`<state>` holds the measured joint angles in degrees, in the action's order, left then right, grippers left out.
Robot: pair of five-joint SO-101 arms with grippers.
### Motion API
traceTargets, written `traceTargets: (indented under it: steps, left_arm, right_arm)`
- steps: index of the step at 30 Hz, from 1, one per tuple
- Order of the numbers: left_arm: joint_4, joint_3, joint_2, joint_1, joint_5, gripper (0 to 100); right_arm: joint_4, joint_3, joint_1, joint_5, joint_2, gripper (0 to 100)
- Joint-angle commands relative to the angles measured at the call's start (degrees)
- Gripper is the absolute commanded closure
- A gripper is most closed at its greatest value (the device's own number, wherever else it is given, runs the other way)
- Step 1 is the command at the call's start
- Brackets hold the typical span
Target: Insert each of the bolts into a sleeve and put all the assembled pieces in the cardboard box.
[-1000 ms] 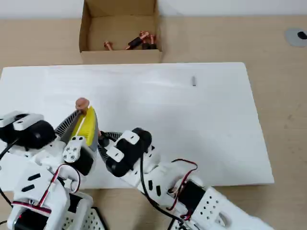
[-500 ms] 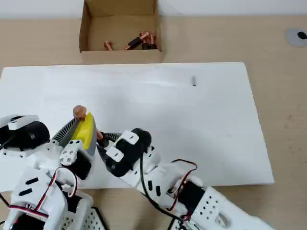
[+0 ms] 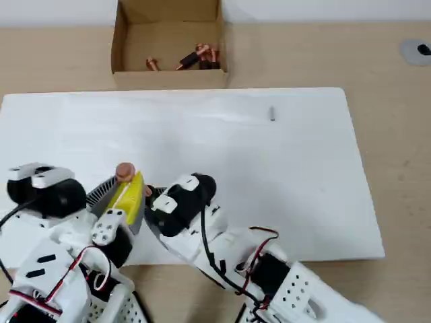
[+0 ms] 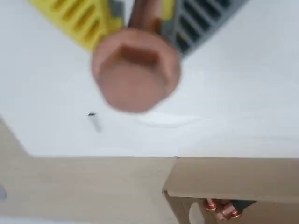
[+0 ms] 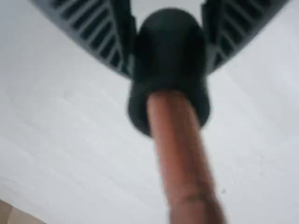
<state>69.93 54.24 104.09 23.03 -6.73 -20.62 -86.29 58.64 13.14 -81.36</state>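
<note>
My left gripper (image 3: 129,187), with one yellow and one grey finger, is shut on a copper bolt (image 3: 124,171) near the white board's front left; the bolt's hex head (image 4: 135,70) points away from the wrist. Right beside it, my right gripper (image 3: 151,195) is shut on a black sleeve (image 5: 168,70) held between its grey fingers (image 5: 93,32). The bolt's shank (image 5: 182,163) sits in the sleeve's opening. The cardboard box (image 3: 168,79) stands beyond the board's far edge and holds several assembled pieces (image 3: 199,57).
A white board (image 3: 283,182) covers the wooden table. A small dark pin (image 3: 272,114) lies on the board toward its far right. The box (image 4: 224,179) and its pieces (image 4: 224,207) also appear in the left wrist view. A grey disc (image 3: 416,50) sits at the table's far right.
My left gripper has carried the bolt toward the front and to the right, up against the right gripper. The right gripper shifted slightly to the right with the sleeve.
</note>
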Motion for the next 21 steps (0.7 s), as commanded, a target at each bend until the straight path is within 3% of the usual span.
traceTargets:
  steps: [1, 7, 21]
  left_arm:
    - [0.6, -1.9, -0.1, 2.5, 5.8, 100]
    - [0.7, -1.8, -0.1, 2.5, 16.0, 100]
    - [0.3, -1.4, -0.1, 2.5, 20.6, 99]
  right_arm:
    - [0.2, 4.2, -0.5, 0.5, -0.9, 98.8]
    - [0.2, 4.3, -0.5, 0.4, -0.9, 98.8]
    - [0.2, 4.0, -0.7, -1.9, -0.9, 98.8]
